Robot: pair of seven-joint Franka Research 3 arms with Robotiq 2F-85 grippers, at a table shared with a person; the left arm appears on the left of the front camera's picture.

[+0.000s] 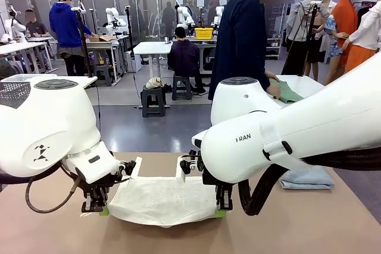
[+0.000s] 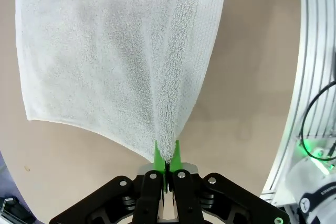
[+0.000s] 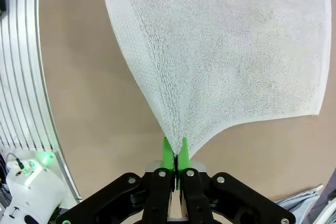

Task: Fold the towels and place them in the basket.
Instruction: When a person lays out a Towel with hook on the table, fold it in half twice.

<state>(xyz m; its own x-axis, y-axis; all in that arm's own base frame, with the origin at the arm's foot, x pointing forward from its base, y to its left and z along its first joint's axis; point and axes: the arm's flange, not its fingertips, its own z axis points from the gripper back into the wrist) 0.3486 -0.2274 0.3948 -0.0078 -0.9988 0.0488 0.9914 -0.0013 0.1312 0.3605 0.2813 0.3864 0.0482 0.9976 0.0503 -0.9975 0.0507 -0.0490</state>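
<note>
A cream-white towel [image 1: 162,199] hangs stretched between my two grippers just above the brown table, its middle sagging. My left gripper [image 1: 102,209] is shut on the towel's left near corner, the green pads [image 2: 159,156] pinching the hem of the towel [image 2: 115,61]. On the other side my right gripper [image 1: 220,211] is shut on the right near corner, with its pads [image 3: 167,157] clamped on the towel [image 3: 220,51]. A pale blue-grey towel [image 1: 306,178] lies folded on the table at the right, behind my right arm. The basket is out of view.
A person in dark clothes [image 1: 241,34] stands beyond the table with a hand on a green cloth [image 1: 287,92] on a white table. An aluminium frame stands between my arms. Bare brown table [image 1: 297,224] lies in front.
</note>
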